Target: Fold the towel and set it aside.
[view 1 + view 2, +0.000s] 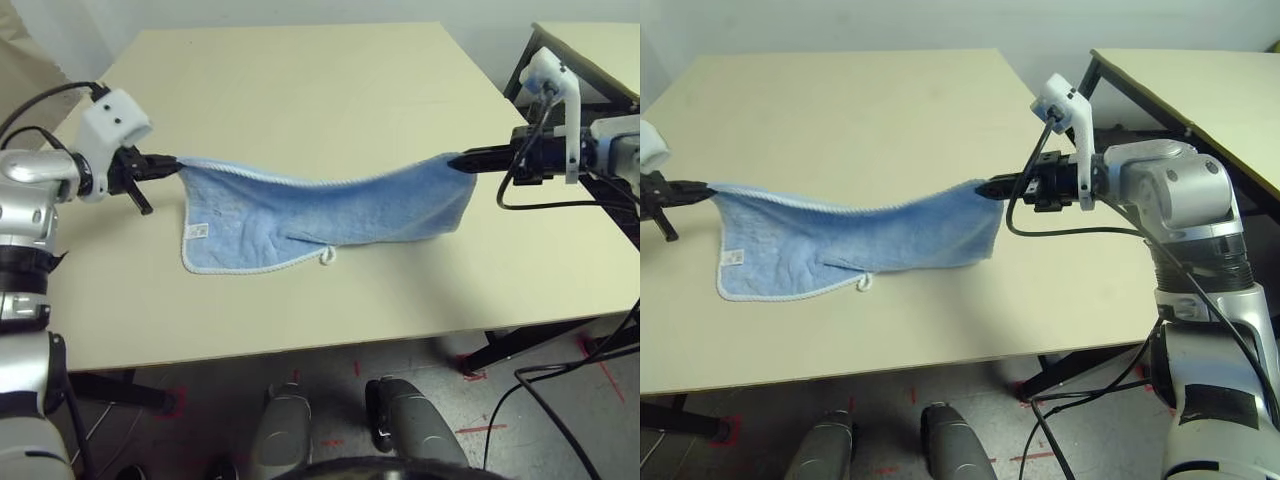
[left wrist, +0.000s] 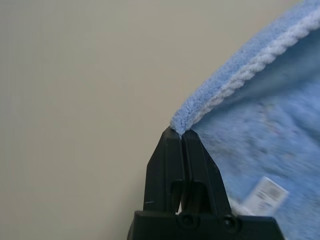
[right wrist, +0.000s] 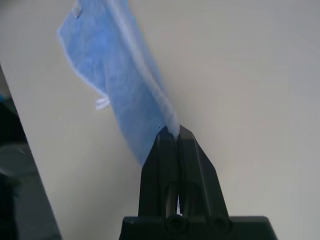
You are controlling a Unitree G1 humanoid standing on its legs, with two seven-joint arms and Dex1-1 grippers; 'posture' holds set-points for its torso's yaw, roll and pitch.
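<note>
1. Above the beige rectangular table (image 1: 300, 90), the light blue terry towel with white stitched edging (image 1: 320, 215) hangs stretched, sagging midway.
2. The left gripper (image 1: 176, 160) and right gripper (image 1: 452, 159) each pinch a top corner.
3. A white label (image 1: 198, 231) and white loop (image 1: 327, 257) show low.
4. A second table (image 1: 1200, 85) stands right.

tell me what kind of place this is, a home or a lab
Most likely a robot lab or test room, not a home: a bare beige table on black legs, a second table beside it, red tape marks on the grey floor, and loose black cables.
</note>
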